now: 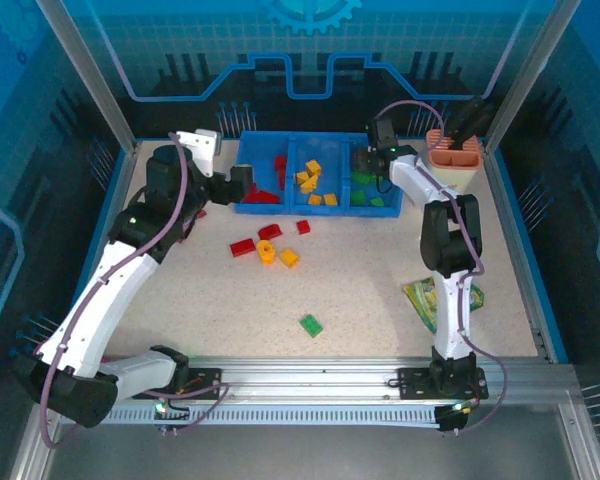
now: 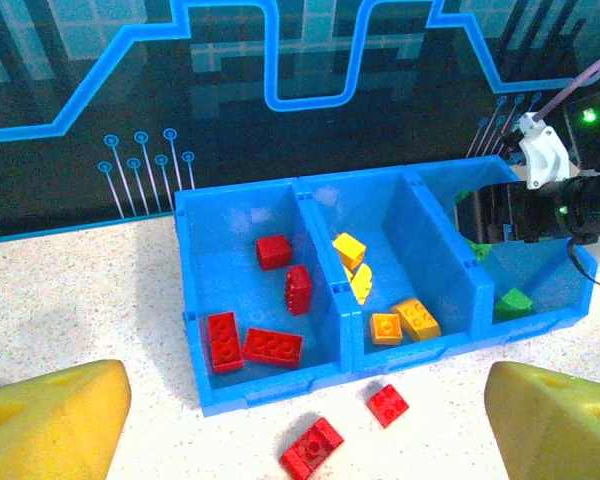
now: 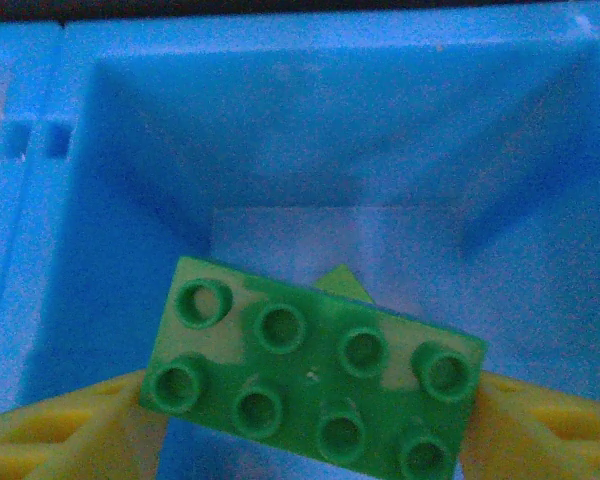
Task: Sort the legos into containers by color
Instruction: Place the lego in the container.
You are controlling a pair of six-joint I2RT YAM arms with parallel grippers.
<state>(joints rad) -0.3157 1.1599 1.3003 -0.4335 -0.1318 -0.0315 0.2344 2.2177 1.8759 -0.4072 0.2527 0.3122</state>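
Right wrist view: right gripper [image 3: 310, 425] opening around a green eight-stud brick [image 3: 315, 385] over the right compartment [image 3: 310, 235] of the blue bin [image 1: 315, 208], at the far edge of the bench [image 1: 380, 275]. Left gripper [image 1: 248, 183] spread wide, empty, beside the bin's left end. Left compartment [image 2: 230, 235]: red bricks [image 2: 270, 345]; middle compartment [image 2: 405, 225]: yellow bricks [image 2: 417, 318]; right: green bricks [image 2: 513, 302]. Loose mid-bench: three red legos [image 1: 243, 247], two yellow legos [image 1: 289, 257]; one green lego [image 1: 311, 325] nearer the near edge

No word, number or brand can be read. The back wall [image 1: 400, 40] carries a light-blue gear emblem [image 1: 310, 12] at top centre and circuit-style lines [image 2: 320, 100]. Print on the snack packet [image 1: 430, 300], lower right, is too small to read. The studs of the green brick [image 3: 310, 385] show no readable print.
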